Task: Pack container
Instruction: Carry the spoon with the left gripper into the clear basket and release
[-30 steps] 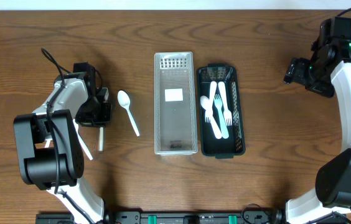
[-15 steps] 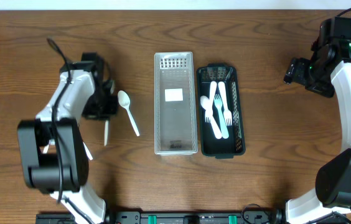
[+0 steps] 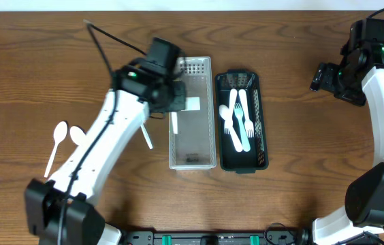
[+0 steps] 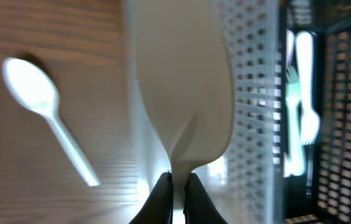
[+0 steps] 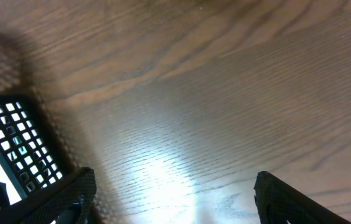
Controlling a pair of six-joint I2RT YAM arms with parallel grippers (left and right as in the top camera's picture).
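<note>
Pinches the neck of a white spoon (image 4: 185,93) tight in the left claw (image 4: 175,186), over the left long wall of the clear container (image 4: 250,93). Holds its long axis parallel to that wall, bowl pointing away from the fingertips. Shows a second spoon (image 4: 38,102) flat on the tabletop (image 4: 51,37) left of the container. Spreads the right claw (image 5: 175,199) wide, gripping nothing, well right of the container.
</note>
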